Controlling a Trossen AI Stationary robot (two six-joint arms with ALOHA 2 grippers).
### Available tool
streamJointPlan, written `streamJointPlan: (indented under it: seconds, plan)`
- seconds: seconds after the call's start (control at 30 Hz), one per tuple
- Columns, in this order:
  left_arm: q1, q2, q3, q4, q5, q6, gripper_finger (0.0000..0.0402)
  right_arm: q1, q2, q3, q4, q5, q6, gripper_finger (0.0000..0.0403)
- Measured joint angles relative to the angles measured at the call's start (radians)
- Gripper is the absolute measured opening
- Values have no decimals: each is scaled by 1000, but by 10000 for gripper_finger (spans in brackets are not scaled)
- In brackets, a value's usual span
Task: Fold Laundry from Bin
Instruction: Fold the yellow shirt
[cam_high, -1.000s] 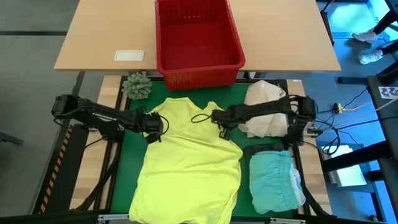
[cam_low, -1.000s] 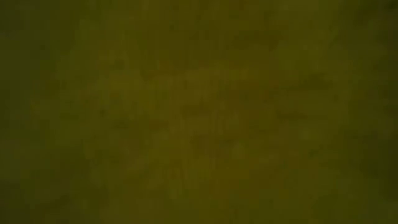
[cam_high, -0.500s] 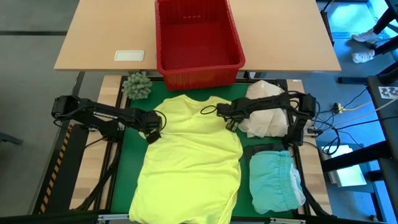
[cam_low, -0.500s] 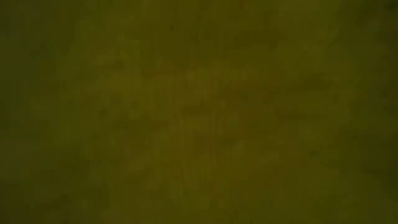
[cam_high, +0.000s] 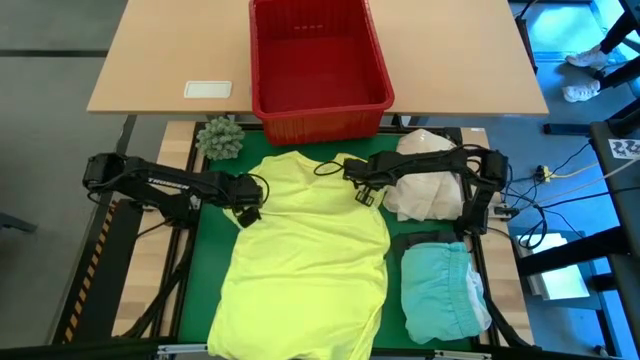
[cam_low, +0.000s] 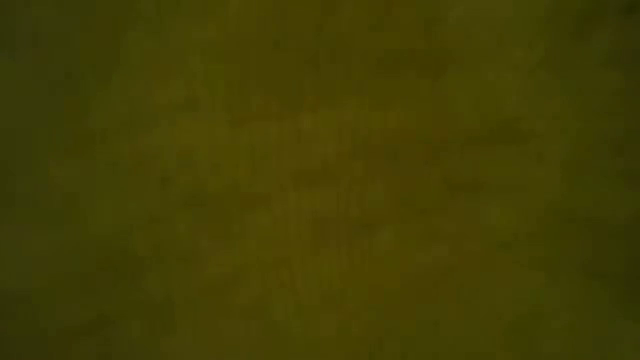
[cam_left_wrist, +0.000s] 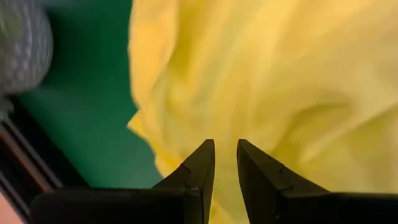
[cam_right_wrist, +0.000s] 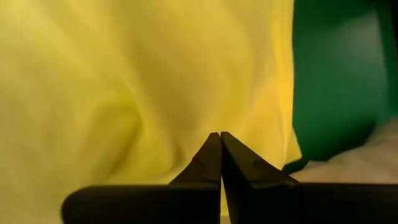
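From above, the yellow shirt (cam_high: 305, 255) lies spread on the green mat (cam_high: 395, 225), near the red bin (cam_high: 318, 60). The left gripper (cam_high: 247, 205) hovers near its left shoulder; the right gripper (cam_high: 360, 180) hovers near the right shoulder.

The low view is covered.

In the wrist views, each gripper's jaws are above thin yellow cloth. It looks light, limp and prone to wrinkling; seams or corners would hold best.

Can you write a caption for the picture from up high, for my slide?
Two robot arms move above the yellow shirt lying flat on the green mat, near the red bin.
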Motion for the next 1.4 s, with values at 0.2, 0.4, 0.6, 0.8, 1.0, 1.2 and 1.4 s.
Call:
streamJointPlan:
  seconds: [0.2,0.4,0.6,0.8,1.0,1.2,1.4]
  plan:
    - [-67,0,123,-116,-93,2,64,56,0,76,-1,1,-21,0]
    - [-130,0,158,-163,14,-17,64,162,0,105,64,-48,-42,0]
    - [-220,0,127,-230,164,20,64,287,0,105,121,-92,-43,0]
    - [-254,76,121,-228,176,46,64,356,5,103,280,-153,-22,0]
    - [-251,207,121,-214,176,93,64,397,26,99,382,-268,-38,0]
    - [-221,283,121,-216,117,118,64,399,71,99,335,-278,-44,0]
    - [-145,293,121,-291,35,52,64,399,98,99,228,-278,-44,0]
